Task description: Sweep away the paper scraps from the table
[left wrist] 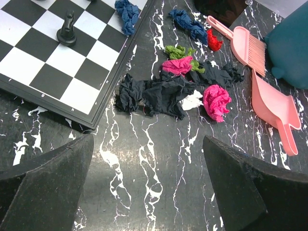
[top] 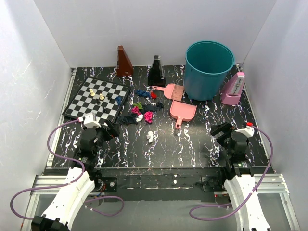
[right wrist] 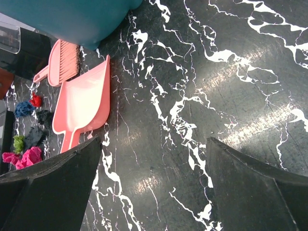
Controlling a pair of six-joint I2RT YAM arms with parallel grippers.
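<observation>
Left wrist: paper scraps beside chessboard on veined table

Both arms are black up top and white lower down. The left arm has a white block near its end. The right arm has a small red bit on top, maybe a cap. A long purple cable hangs off each arm. The fingers are thick black wedges with rough edges.
</observation>
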